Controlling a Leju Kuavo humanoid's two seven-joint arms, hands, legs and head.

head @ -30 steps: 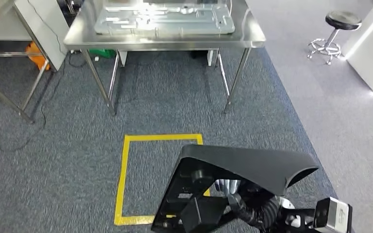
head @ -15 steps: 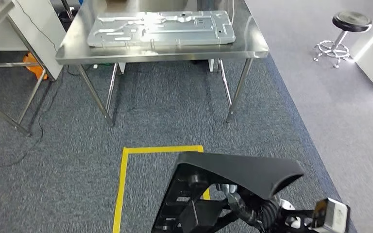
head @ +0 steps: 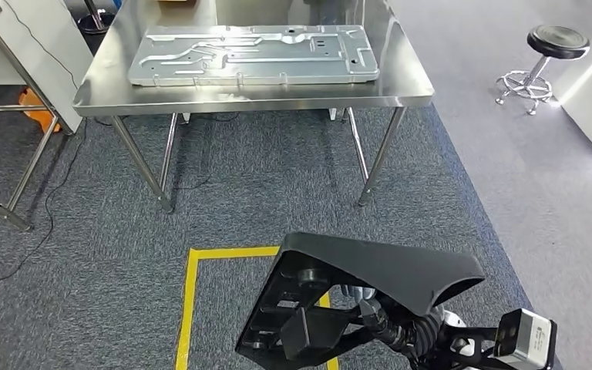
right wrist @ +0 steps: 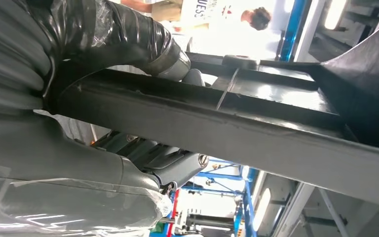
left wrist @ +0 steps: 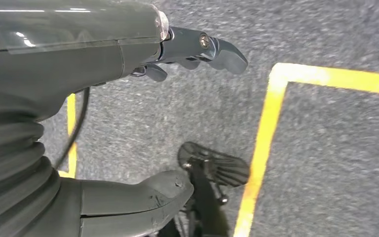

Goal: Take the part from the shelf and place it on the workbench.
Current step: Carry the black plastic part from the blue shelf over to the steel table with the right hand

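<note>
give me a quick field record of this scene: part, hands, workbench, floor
part: black part held low in front of the robot, not yet on the bench
right hand: right hand grips the part's frame
left hand: left hand hangs over the carpet, fingers apart, holding nothing
workbench: steel workbench ahead, carrying a grey metal panel
floor: yellow tape square on grey carpet
other: black stool far right

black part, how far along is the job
Done: the black part is off the shelf, carried low in front of the robot. In hand: the right hand grips its frame; the left hand hangs free. Left: reach the steel workbench ahead and set it down beside the metal plate.
</note>
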